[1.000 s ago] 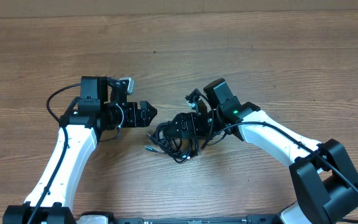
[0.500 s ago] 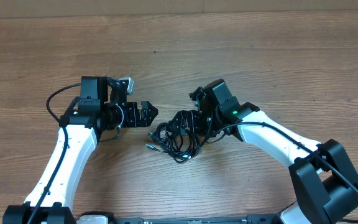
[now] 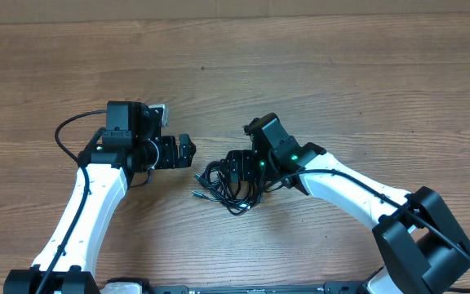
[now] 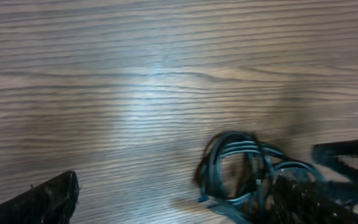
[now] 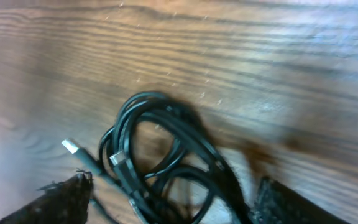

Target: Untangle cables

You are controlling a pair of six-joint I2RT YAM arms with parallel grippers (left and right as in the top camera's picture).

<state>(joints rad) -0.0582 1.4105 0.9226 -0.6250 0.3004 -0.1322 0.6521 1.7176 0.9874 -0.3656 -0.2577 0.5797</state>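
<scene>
Wood-grain tabletop (image 3: 317, 65) carries the whole scene. At the near edge, the left arm (image 3: 88, 204) and the right arm (image 3: 349, 188), both white, reach inward from their bases. Between them, near the middle of the surface, the cables (image 3: 227, 188) lie as one knotted black bundle of overlapping loops. A small plug (image 3: 195, 196) projects from the side facing the left arm. The right gripper (image 3: 237, 166) sits over the far part of the bundle. Its fingers (image 5: 61, 202) are spread and straddle the loops, one on each side; whether they touch the strands cannot be told. The left gripper (image 3: 188, 153) stands just beside the bundle and apart from it. Its jaws are spread wide over bare wood and grip nothing.
</scene>
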